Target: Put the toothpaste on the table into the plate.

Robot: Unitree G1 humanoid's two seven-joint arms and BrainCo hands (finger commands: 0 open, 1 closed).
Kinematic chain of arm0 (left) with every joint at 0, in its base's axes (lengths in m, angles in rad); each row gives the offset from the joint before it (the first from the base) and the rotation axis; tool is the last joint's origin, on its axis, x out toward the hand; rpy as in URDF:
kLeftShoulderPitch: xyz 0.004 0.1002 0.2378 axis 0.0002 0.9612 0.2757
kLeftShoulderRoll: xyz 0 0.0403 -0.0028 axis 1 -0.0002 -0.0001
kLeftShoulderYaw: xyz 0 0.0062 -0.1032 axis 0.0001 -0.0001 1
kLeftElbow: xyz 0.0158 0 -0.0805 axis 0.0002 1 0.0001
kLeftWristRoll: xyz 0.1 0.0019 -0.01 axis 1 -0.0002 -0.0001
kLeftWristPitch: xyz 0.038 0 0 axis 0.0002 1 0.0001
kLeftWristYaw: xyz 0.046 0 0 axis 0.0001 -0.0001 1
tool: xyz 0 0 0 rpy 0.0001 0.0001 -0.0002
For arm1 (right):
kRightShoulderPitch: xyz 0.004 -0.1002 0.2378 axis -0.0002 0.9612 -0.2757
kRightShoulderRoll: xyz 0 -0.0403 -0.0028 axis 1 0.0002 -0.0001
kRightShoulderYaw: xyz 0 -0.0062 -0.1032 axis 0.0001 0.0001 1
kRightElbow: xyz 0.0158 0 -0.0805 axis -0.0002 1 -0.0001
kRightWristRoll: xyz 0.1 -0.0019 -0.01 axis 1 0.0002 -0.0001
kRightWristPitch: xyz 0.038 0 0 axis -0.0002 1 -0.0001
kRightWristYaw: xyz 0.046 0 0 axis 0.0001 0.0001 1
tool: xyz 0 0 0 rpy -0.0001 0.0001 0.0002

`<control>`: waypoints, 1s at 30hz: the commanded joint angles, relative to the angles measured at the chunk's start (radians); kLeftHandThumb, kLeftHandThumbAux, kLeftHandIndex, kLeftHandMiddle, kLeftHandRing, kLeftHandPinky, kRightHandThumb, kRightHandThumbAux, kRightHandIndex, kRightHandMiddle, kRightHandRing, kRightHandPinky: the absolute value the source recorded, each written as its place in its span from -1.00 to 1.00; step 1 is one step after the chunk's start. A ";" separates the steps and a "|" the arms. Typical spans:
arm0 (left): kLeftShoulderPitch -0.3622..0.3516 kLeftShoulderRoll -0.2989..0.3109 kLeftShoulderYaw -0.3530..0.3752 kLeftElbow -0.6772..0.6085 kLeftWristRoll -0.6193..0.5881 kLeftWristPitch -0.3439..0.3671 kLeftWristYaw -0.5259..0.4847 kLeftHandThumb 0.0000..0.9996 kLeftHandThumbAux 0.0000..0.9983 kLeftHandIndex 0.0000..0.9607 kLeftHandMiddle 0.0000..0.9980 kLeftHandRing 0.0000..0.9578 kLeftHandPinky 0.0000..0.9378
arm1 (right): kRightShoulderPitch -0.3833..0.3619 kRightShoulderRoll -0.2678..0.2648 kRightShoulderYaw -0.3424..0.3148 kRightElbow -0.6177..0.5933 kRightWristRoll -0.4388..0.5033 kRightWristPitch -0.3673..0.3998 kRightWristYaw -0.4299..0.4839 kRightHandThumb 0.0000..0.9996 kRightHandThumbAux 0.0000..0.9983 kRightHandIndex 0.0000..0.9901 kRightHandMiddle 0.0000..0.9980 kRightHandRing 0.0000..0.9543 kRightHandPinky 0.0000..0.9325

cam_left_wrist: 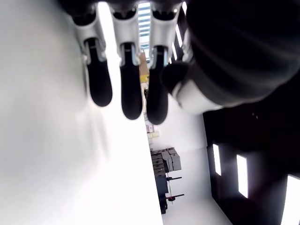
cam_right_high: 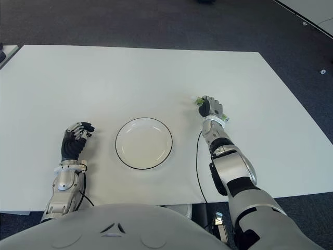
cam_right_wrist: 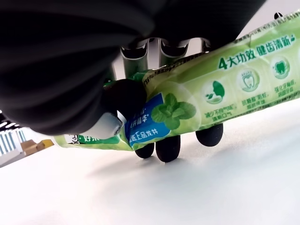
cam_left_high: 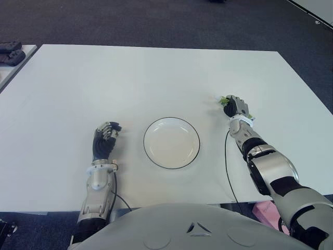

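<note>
White surface, rectangular, filling most of both eye views. Dark grey carpeted floor beyond the far edge and along the right side. Second pale tabletop at the far left, apart from the main surface, carrying a dark object too small to identify. Black cable running across the surface toward the near edge. Pink item below the near right corner, partly hidden.

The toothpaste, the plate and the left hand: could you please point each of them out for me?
toothpaste (cam_right_wrist: 220, 89), right wrist view, on the green printed side of the tube.
plate (cam_left_high: 171, 142), left eye view, on its bare white middle.
left hand (cam_left_high: 105, 138), left eye view, on the back of the hand.
</note>
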 commanded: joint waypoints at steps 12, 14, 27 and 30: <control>-0.003 -0.014 -0.004 0.036 -0.001 0.007 0.002 0.42 0.45 -0.11 -0.02 -0.05 -0.07 | 0.076 0.006 -0.013 -0.368 -0.012 -0.213 -0.128 0.90 0.33 -0.25 -0.01 0.13 0.71; -0.004 -0.017 -0.005 0.033 0.002 0.013 0.005 0.43 0.45 -0.11 -0.03 -0.06 -0.08 | 0.132 -0.006 -0.002 -0.491 -0.029 -0.240 -0.123 0.90 0.33 -0.25 0.00 0.14 0.79; -0.020 -0.013 -0.008 0.056 0.009 -0.004 0.004 0.42 0.45 -0.11 -0.01 -0.03 -0.05 | 0.257 -0.041 -0.013 -0.746 -0.011 -0.391 0.013 0.71 0.36 -0.21 0.09 0.80 0.89; -0.022 -0.015 -0.009 0.057 0.009 -0.003 0.005 0.42 0.45 -0.11 -0.01 -0.04 -0.06 | 0.279 -0.045 -0.013 -0.788 -0.004 -0.413 0.050 0.70 0.36 -0.21 0.09 0.82 0.89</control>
